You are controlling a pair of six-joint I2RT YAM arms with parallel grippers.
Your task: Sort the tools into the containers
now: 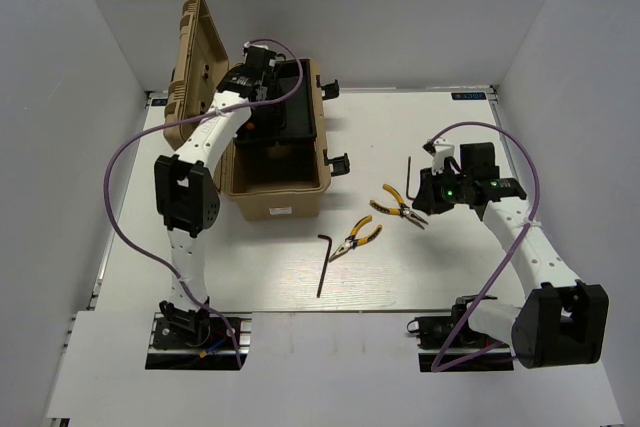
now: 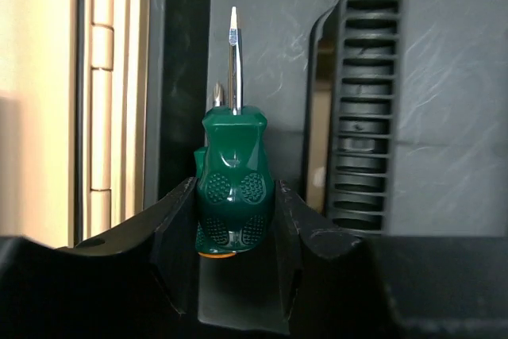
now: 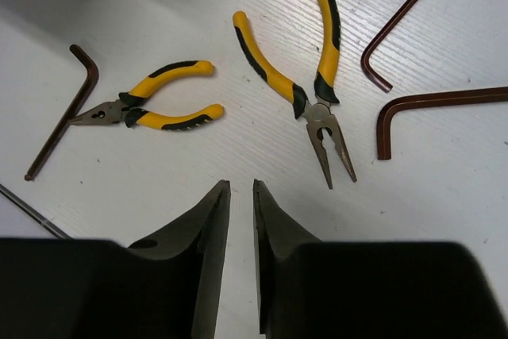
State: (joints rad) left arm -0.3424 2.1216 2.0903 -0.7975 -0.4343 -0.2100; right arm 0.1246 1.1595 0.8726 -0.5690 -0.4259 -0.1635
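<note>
Screwdriver [image 2: 235, 188] between tool [image 2: 236, 228] fingers (upright) — gripped

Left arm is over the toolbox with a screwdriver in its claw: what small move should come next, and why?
Probably open the left claw and let go. It grips the green screwdriver by the handle, tip pointing away, directly over the black tray inside the open toolbox. A second screwdriver tip shows just behind it, so this looks like their compartment.

Open table on the right, crowded toolbox on the left

The two pliers [image 3: 151, 105] [image 3: 305, 69] lie apart with bare table [image 1: 420, 267] between; the left arm [image 1: 215, 137] and raised lid [image 1: 190, 57] block the toolbox [image 1: 280, 192] opening's left side.
</note>
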